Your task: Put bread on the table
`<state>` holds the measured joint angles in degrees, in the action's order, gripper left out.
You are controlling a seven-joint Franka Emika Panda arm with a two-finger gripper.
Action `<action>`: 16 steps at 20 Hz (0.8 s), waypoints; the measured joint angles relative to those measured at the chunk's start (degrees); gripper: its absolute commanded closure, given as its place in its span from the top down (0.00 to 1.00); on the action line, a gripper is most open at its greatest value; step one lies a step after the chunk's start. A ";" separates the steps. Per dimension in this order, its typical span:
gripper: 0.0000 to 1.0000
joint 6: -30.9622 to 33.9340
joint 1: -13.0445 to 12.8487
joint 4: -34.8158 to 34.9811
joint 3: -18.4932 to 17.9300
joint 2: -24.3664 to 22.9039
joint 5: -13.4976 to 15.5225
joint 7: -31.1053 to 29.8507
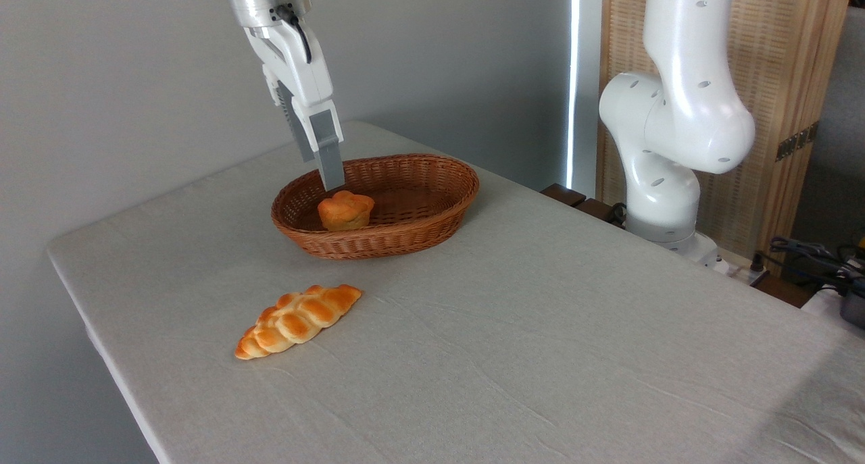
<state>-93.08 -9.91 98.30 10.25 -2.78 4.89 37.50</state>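
Note:
The bread, a small round orange-golden bun with a lumpy top, sits inside the brown wicker basket near its left end. My gripper hangs tilted just above and slightly left of the bun. Its two grey fingers are apart with nothing between them, and the nearer fingertip ends a little above the bun's top. The table is covered in light grey-beige cloth and carries the basket at its far left part.
A long braided golden loaf lies on the cloth in front of the basket. The arm's white base stands at the table's far right edge, with cables beyond it. The table's left edge is near the loaf.

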 measured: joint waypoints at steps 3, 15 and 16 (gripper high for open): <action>1.00 -2.24 -1.03 4.30 3.03 -1.89 0.02 0.00; 1.00 -19.15 -4.81 21.23 10.75 -3.94 0.04 0.00; 1.00 -20.23 -4.81 22.09 11.14 -3.91 0.04 0.00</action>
<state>-113.31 -14.72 120.39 21.39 -6.69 4.93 37.50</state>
